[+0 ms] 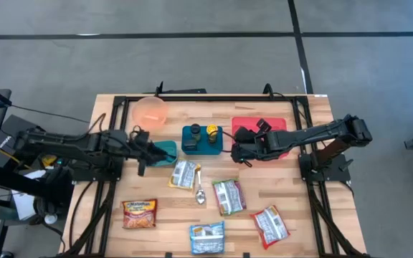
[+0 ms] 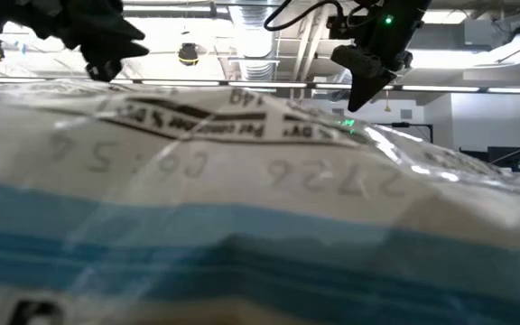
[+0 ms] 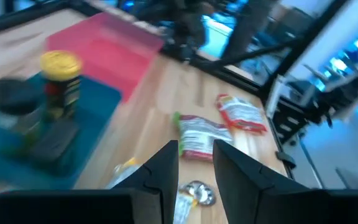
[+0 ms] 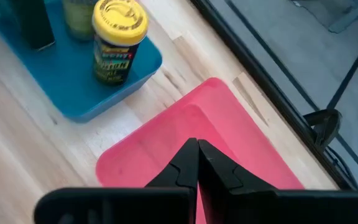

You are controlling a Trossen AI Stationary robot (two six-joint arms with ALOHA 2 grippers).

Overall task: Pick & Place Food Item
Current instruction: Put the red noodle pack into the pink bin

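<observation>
The left gripper (image 1: 151,152) is hanging over the wooden table (image 1: 314,229), just above a small teal dish (image 1: 167,152), and its two dark fingers (image 3: 166,168) are standing slightly apart with nothing lying between them. Past those fingers a green and white foil snack packet (image 3: 199,135) is lying flat on the wood, with a red and white foil packet (image 3: 242,114) resting a little beyond it and a shiny metal spoon (image 3: 199,191) sitting close under the fingertips.

The right gripper (image 1: 237,153) is hovering over the left part of a flat red plastic tray (image 1: 246,125), and its fingers (image 4: 191,163) are pressed tightly together, gripping nothing.

Between the two arms a blue square plastic tray (image 1: 191,145) is holding a yellow-lidded jar (image 1: 211,132) and a darker jar (image 1: 193,132), both standing upright. An orange translucent bowl (image 1: 150,110) is sitting toward the far side of the table, on the left arm's side.

Nearer the front, more food packets are lying spread out: a silver and yellow packet (image 1: 184,174) just beside the teal dish, an orange noodle packet (image 1: 140,213) on the left, and a blue and white packet (image 1: 207,238) at the front edge, which is filling almost the whole low view.
</observation>
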